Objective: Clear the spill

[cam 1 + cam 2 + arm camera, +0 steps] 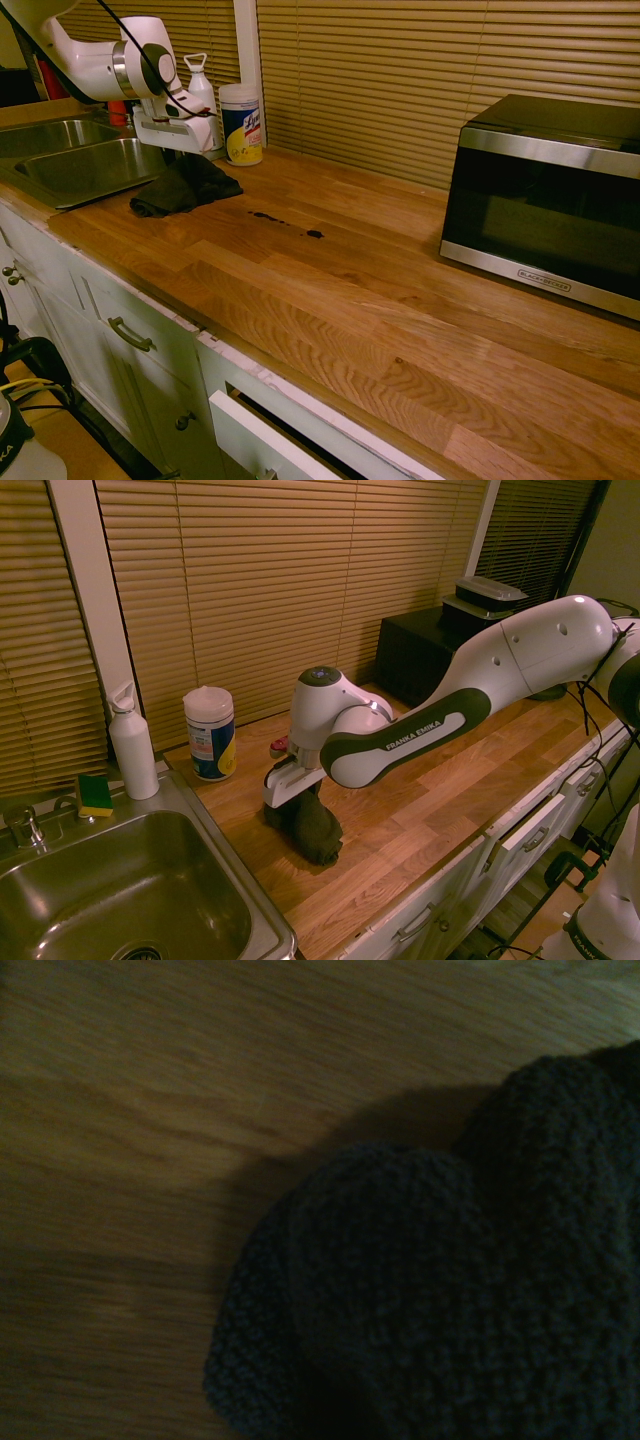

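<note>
While my pincer (292, 792) sits down in the dark cloth (185, 186) near the tabletop's (400, 300) sink (70, 160) end, I cannot tell its grip; the spill (285, 222) lies just beside.

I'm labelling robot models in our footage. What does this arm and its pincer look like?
A glossy white, rounded arm with a dark grey band printed "FRANKA EMIKA", a black cable along it, and a boxy white pincer.

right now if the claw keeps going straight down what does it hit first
The dark cloth. The claw points straight down at its bunched top, apparently touching already, with the wooden counter under it. The spill lies off to one side.
</note>
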Available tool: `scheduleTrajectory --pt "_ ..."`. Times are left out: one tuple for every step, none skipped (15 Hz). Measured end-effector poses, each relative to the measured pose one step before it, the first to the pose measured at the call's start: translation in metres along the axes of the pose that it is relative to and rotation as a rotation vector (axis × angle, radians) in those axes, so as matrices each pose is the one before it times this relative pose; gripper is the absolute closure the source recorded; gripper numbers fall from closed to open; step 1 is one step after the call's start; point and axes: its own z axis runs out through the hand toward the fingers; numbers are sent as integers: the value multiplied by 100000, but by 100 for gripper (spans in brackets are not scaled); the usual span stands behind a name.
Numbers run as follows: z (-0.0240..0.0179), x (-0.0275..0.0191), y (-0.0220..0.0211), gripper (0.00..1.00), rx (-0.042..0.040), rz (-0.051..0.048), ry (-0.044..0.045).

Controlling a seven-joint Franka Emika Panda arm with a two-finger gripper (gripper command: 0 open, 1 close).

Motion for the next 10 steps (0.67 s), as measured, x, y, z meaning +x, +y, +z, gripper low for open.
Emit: scheduleTrajectory --pt "37 369 136 100 -115 689 132" --pt "20 297 102 100 -60 499 53" --pt "37 322 124 100 -87 586 18" --pt "40 358 140 100 -107 621 78" --pt "35 522 202 100 -120 904 136" --pt "28 679 262 100 -145 1061 241" --pt "42 796 311 100 -158 1090 188" --pt "58 1084 431 100 -221 1258 266" --pt "80 1058 438 100 -127 1170 214" --pt "69 938 426 100 28 1039 50"
